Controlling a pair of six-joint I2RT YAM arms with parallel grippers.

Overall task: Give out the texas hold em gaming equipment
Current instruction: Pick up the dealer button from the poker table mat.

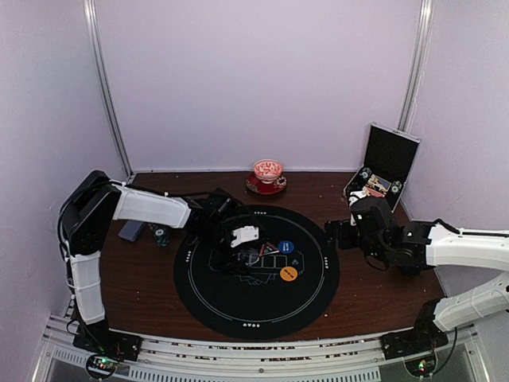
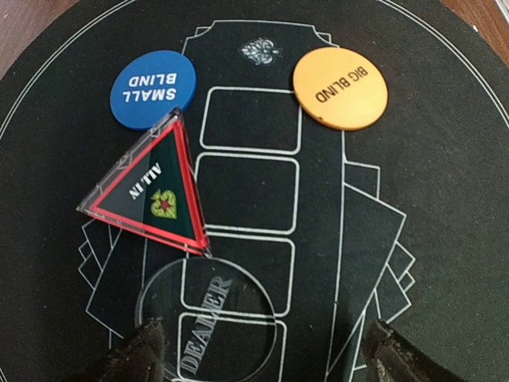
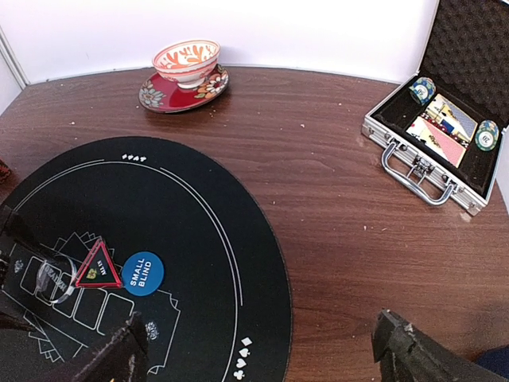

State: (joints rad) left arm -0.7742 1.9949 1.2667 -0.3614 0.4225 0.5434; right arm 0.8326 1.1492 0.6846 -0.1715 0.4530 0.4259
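My left gripper [image 2: 266, 356] is open low over the round black mat [image 2: 445, 159], its fingers on either side of the clear DEALER disc [image 2: 211, 314]; the left fingertip [image 2: 143, 350] touches the disc's rim. Beyond it lie a red-edged triangular ALL IN marker [image 2: 155, 191], a blue SMALL BLIND disc [image 2: 153, 89] and an orange BIG BLIND disc [image 2: 340, 87]. My right gripper [image 3: 262, 358] is open and empty above the mat's right edge. In the open case [image 3: 445, 187], chips [image 3: 422, 90] and cards [image 3: 437, 127] show.
A patterned bowl on a red saucer [image 1: 267, 177] stands at the back centre. The silver-edged case [image 1: 390, 163] sits open at the back right. A grey-blue stack [image 1: 131, 231] and a small teal chip pile [image 1: 161, 236] lie left of the mat, under my left arm.
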